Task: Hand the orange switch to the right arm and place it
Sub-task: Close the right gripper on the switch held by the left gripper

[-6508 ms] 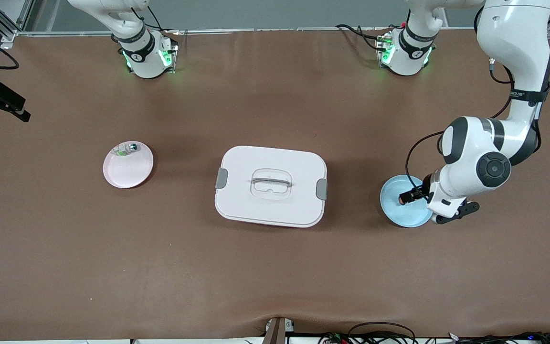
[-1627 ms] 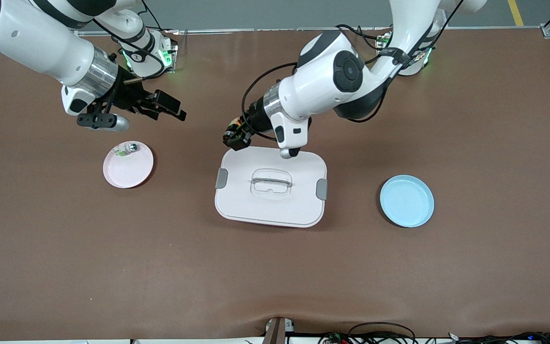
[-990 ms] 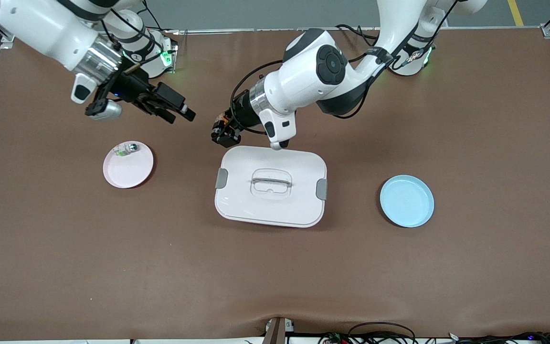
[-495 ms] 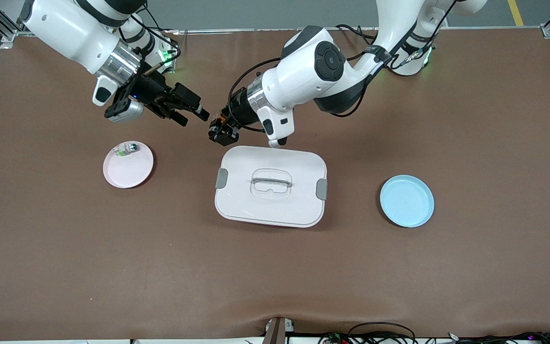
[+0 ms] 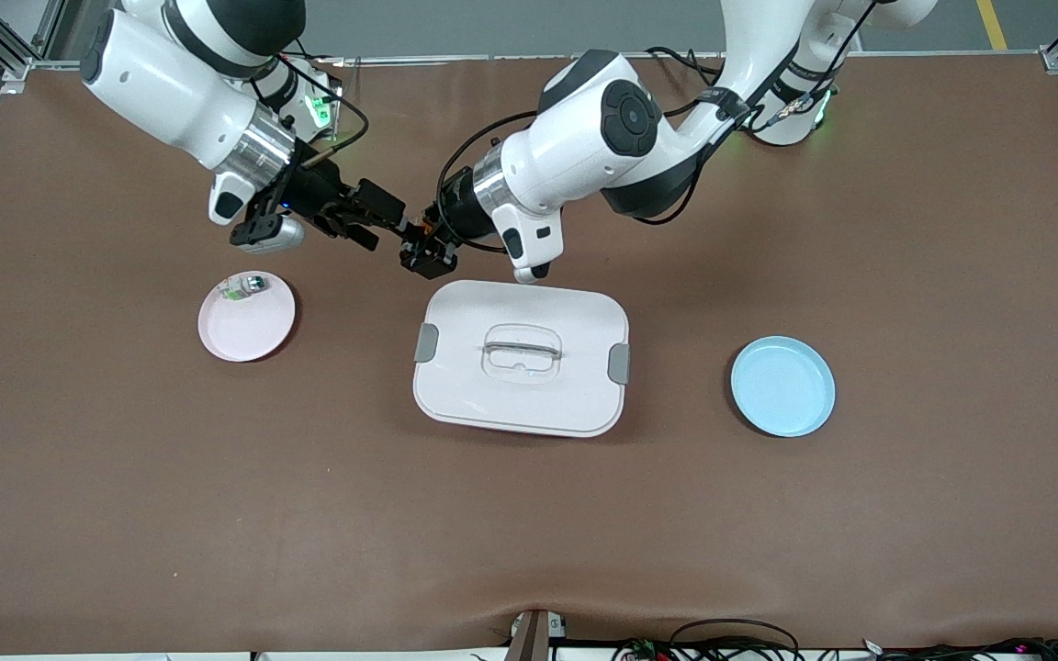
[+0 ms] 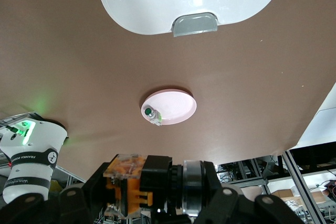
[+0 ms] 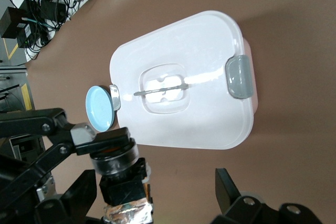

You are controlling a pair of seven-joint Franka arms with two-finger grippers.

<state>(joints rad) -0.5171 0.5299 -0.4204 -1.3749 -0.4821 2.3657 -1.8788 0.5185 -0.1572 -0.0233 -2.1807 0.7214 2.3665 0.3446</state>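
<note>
My left gripper (image 5: 422,251) is shut on the orange switch (image 5: 416,235), held in the air over the table beside the white box's edge that lies farthest from the front camera. In the left wrist view the switch (image 6: 157,179) lies across the gripper (image 6: 152,195), with an orange-and-clear end, a black body and a metal ring. My right gripper (image 5: 380,223) is open and faces the left gripper. In the right wrist view the switch (image 7: 123,182) sits between the spread fingers of my right gripper (image 7: 155,195), close beside one finger (image 7: 79,195).
A white lidded box (image 5: 492,404) sits mid-table. A pink plate (image 5: 253,335) toward the right arm's end holds a small clear-and-green piece (image 5: 244,286). An empty blue plate (image 5: 782,386) lies toward the left arm's end.
The left gripper carried the switch from the blue plate to mid-table. The right gripper came down and across until its open fingers reached the switch.
</note>
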